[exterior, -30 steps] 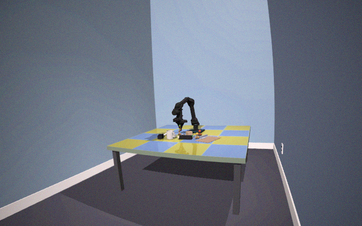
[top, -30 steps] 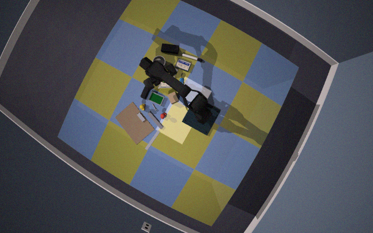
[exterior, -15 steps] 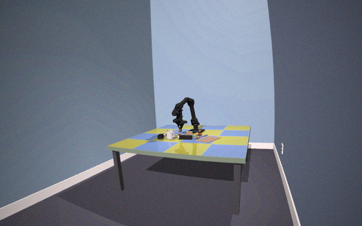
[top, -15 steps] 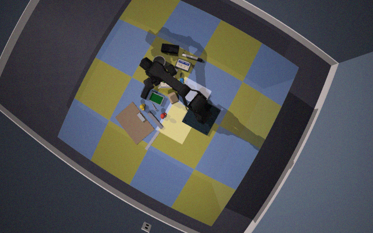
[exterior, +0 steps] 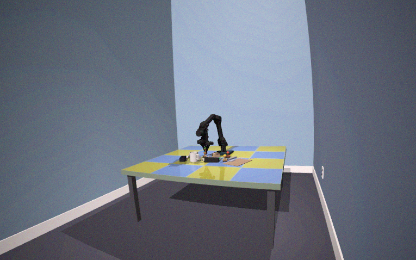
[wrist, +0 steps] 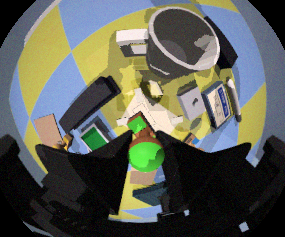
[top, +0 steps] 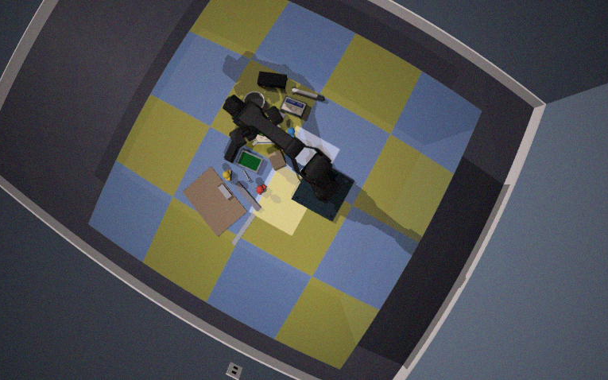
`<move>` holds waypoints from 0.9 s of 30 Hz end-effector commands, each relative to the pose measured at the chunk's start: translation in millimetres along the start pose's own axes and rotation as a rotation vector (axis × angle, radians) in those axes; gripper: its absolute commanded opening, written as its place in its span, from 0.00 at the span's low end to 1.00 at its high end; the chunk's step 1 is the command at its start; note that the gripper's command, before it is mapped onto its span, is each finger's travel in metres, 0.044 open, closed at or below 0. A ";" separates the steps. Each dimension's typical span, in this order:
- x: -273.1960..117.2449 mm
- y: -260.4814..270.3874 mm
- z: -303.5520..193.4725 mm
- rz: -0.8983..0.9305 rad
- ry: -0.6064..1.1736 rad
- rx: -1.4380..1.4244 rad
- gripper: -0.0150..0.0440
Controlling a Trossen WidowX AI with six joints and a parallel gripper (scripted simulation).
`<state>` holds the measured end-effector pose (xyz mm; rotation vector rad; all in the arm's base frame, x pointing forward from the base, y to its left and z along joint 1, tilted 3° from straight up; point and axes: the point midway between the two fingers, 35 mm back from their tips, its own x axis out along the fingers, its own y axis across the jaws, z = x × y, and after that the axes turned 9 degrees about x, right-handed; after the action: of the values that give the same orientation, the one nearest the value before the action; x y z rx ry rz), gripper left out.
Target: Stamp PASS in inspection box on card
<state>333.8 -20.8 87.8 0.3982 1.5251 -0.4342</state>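
claw (top: 253, 134) (exterior: 205, 152) (wrist: 143, 134) gripping stamp (exterior: 205, 148) (wrist: 146, 156), knob up, over card (top: 264, 140) (wrist: 161, 129), likely to aim print; pad (top: 249, 160) (wrist: 95, 138) near card for inking.

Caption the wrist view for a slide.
End effector gripping the green-topped stamp above the white card, mug beyond.
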 end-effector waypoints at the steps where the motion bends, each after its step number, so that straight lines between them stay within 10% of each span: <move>1: 4.8 -1.3 -0.4 -0.009 0.003 0.003 0.25; 27: 22.1 -1.5 -0.5 -0.009 0.001 0.003 0.25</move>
<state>333.9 -21.4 69.8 0.3980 1.5226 -0.4358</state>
